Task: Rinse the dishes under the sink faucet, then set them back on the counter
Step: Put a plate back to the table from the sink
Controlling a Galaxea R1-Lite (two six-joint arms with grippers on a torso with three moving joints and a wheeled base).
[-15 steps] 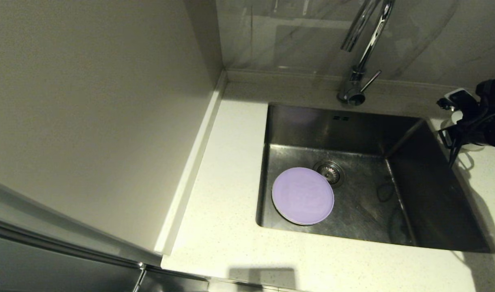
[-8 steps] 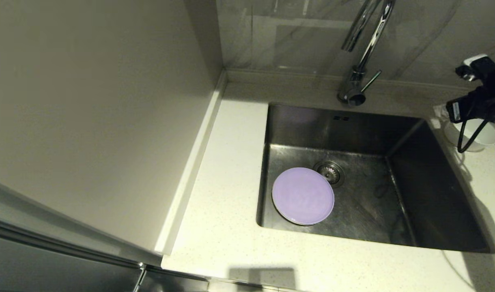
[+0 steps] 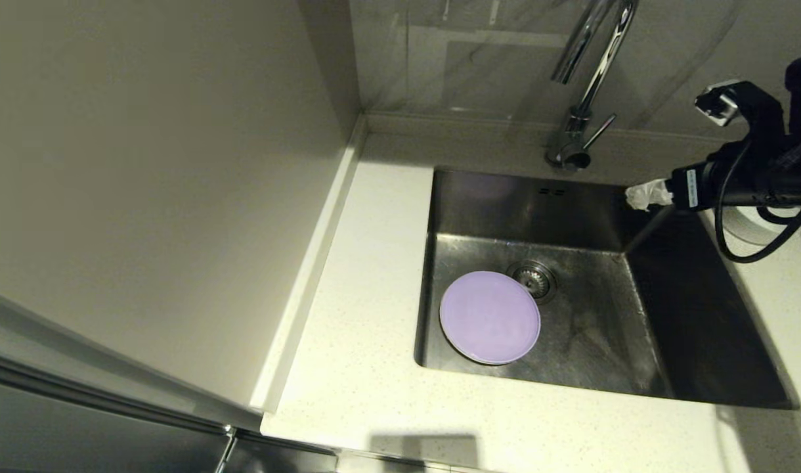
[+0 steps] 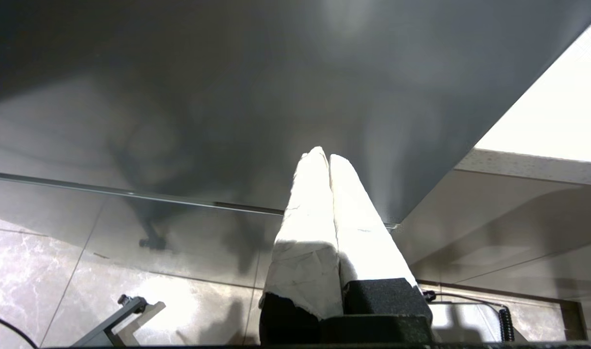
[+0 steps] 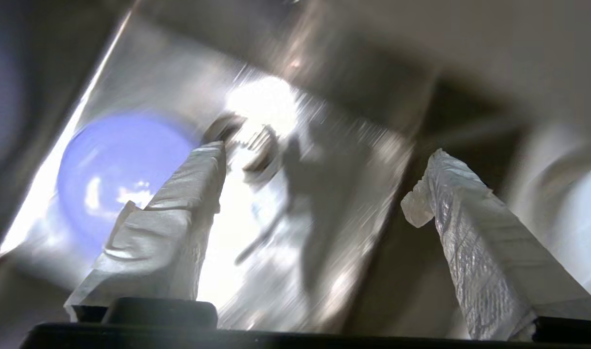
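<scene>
The square stainless steel sink [image 3: 670, 315] has a scuffed bottom and a round metal drain strainer [image 3: 533, 278]. The pale lavender round plate [image 3: 490, 317] lies flat in it, just beside the strainer. My right gripper [image 5: 324, 194], white-wrapped fingers wide apart and empty, hangs over the sink's far right corner, near the chrome gooseneck faucet [image 3: 581, 98]. My left gripper [image 4: 328, 157] is parked below the speckled counter [image 3: 354, 341], fingers pressed together.

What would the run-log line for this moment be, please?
right gripper: open, above sink right edge | left gripper: shut, parked | lavender plate: in sink
</scene>
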